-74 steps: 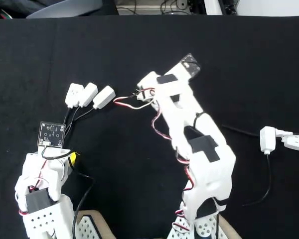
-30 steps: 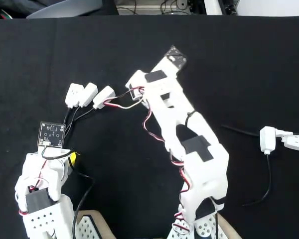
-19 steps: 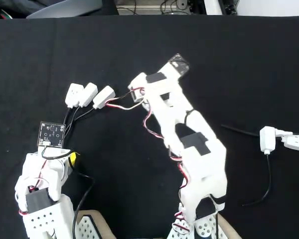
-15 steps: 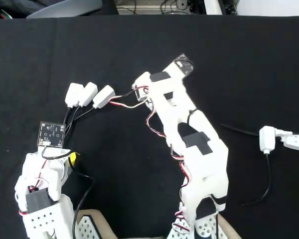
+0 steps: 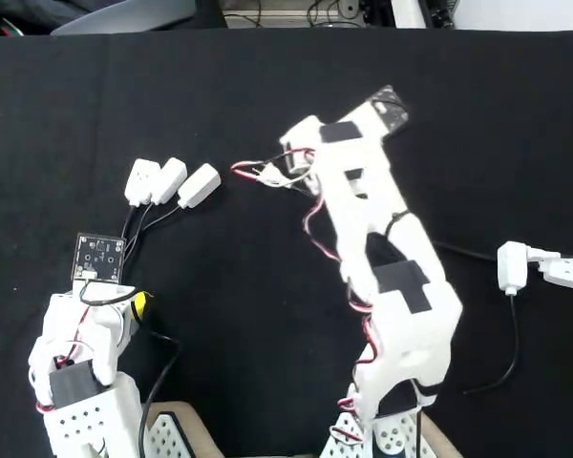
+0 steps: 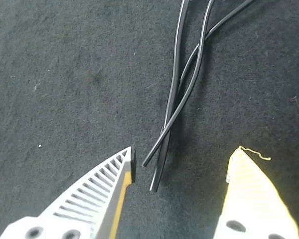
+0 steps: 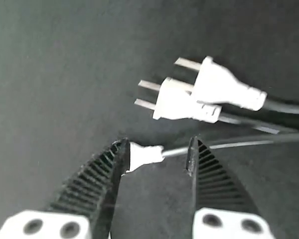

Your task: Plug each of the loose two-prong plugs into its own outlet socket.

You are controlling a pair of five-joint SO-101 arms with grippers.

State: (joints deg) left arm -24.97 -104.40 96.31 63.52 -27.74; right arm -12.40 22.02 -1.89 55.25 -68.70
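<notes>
Three white outlet sockets (image 5: 169, 180) lie side by side at the table's left, their black cables (image 6: 175, 112) trailing toward my left arm (image 5: 86, 343). My left gripper (image 6: 184, 154) is open over those cables and holds nothing. In the right wrist view, two white two-prong plugs (image 7: 182, 104) (image 7: 224, 88) lie together on the black cloth. A third, smaller plug (image 7: 144, 154) lies between the open fingers of my right gripper (image 7: 158, 148), close against one fingertip. My right arm (image 5: 349, 162) is stretched over the table's middle and hides all but one of these plugs from above.
At the right edge lies another white socket (image 5: 512, 267) with a white plug piece (image 5: 565, 274) beside it and a black cable (image 5: 501, 372) curling toward the front. The table is covered in black cloth (image 5: 267, 315).
The right arm's wrist first swung left toward the sockets, then moved back right and farther up the table. The left arm has not moved.
</notes>
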